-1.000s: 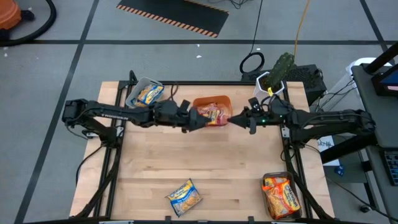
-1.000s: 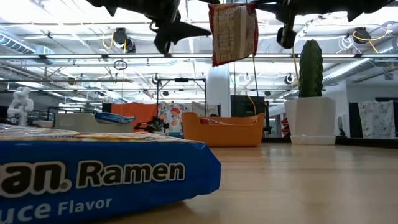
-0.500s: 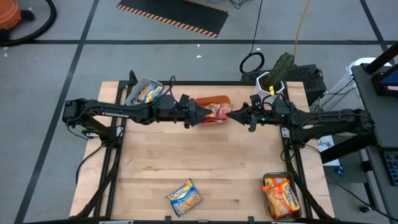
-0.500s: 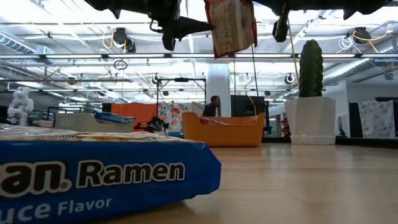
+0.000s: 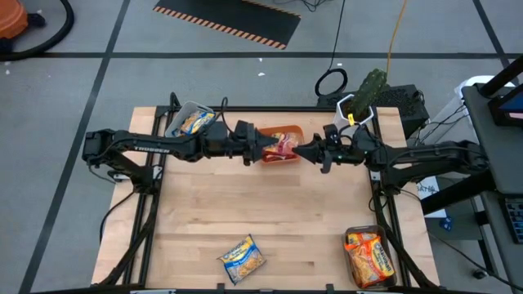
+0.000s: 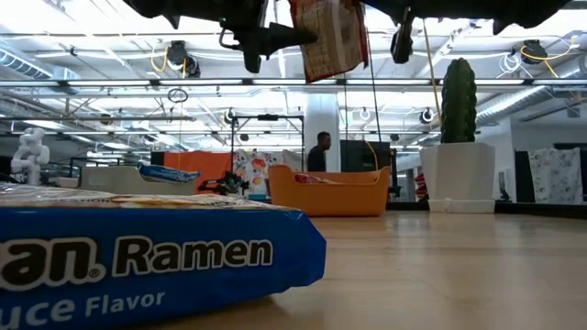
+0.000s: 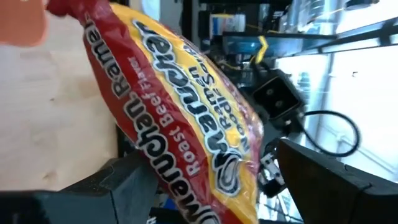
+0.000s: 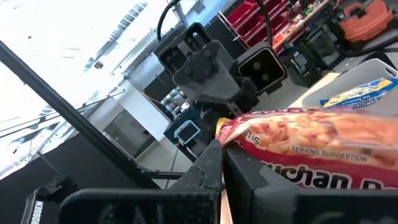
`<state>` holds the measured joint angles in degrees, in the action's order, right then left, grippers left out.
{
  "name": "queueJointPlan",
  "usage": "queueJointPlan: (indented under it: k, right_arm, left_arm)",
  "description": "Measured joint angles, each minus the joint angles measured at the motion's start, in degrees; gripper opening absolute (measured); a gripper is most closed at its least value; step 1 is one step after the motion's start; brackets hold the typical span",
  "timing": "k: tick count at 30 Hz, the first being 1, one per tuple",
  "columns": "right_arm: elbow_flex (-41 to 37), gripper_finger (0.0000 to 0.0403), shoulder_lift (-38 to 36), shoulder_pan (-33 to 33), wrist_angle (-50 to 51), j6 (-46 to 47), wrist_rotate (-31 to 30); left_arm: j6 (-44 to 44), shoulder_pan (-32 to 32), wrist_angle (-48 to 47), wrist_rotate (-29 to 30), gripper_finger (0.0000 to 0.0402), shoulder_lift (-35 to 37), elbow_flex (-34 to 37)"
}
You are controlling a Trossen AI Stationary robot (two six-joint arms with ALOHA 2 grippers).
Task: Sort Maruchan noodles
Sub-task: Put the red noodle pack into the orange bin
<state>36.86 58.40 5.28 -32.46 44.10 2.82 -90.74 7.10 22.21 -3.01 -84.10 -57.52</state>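
Note:
A red-and-yellow Maruchan packet hangs in the air above the orange bin at the table's far edge. My right gripper is shut on it from the right. My left gripper is open at the packet's left side. In the left wrist view its fingers stand on either side of the packet. A yellow-blue packet lies flat on the table near the near edge, and it fills the low view's front. My right gripper pinches the packet's crimped end edge between its two fingers, coming level from the table's right. The packet is lifted clear and hangs below the hold. My left gripper: one finger lies close against the packet; whether it touches I cannot tell.
A grey bin at the far left holds a yellow-blue packet. A clear bin at the near right corner holds orange packets. A cactus in a white pot stands at the far right. A person stands in the room behind.
Both grippers have moved up and a little toward the far edge, over the orange bin. My left gripper has closed in on the packet from the left. The packet has risen with my right gripper and tipped slightly.

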Motion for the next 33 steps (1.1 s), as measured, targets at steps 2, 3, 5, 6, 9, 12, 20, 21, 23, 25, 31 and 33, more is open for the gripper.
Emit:
queueJointPlan:
  k: [2, 3, 5, 6, 9, 12, 20, 21, 23, 25, 31, 33]
  right_arm:
    - [0.0, 0.0000, 0.8, 0.0, -1.5, 0.0, -0.1]
    - [0.0, 0.0000, 1.1, 0.0, -2.1, 0.0, -0.2]
    - [0.0, 0.0000, 1.8, 0.0, -3.4, 0.1, -0.1]
    - [0.0, 0.0000, 2.1, 0.0, -3.9, 0.1, -0.2]
    - [0.0, 0.0000, 2.7, 0.0, -4.3, 0.1, -0.2]
    - [0.0, 0.0000, 3.4, 0.0, -4.4, 0.1, -0.2]
    - [0.0, 0.0000, 4.1, 0.0, -4.1, -0.2, -0.1]
    - [0.0, 0.0000, 4.1, 0.0, -4.2, -0.3, -0.1]
    - [0.0, 0.0000, 4.1, 0.0, -4.1, -0.4, -0.1]
    - [0.0, 0.0000, 4.1, 0.0, -3.7, -0.4, 0.0]
    - [0.0, 0.0000, 4.1, 0.0, -1.3, -0.4, 0.2]
    - [0.0, 0.0000, 4.1, 0.0, -0.8, -0.7, 0.2]
  left_arm:
    - [-0.5, 0.1, 0.9, 0.0, 0.0317, 0.0, 0.0]
    - [-0.6, 0.1, 1.0, 0.0, 0.0317, 0.0, 0.0]
    - [-0.7, 0.0, 0.9, -0.1, 0.0317, 0.0, 0.0]
    - [-0.5, -0.1, 0.9, -0.1, 0.0317, 0.0, 0.0]
    - [-0.1, -0.1, 1.4, -0.2, 0.0317, 0.0, 0.0]
    - [0.1, 0.0, 1.6, 0.1, 0.0314, 0.0, 0.0]
    - [2.5, 0.0, 1.8, 0.2, 0.0251, -1.0, 0.0]
    - [2.6, 0.0, 1.8, 0.3, 0.0244, -1.0, 0.0]
    - [3.8, 0.3, 2.0, 0.5, 0.0231, -1.0, 0.0]
    - [5.2, 0.4, 2.0, 0.5, 0.0219, -1.1, 0.0]
    - [10.8, 0.9, 2.1, 0.5, 0.0172, -1.1, 0.0]
    - [11.8, 0.9, 2.1, 0.5, 0.0156, -1.1, 0.0]
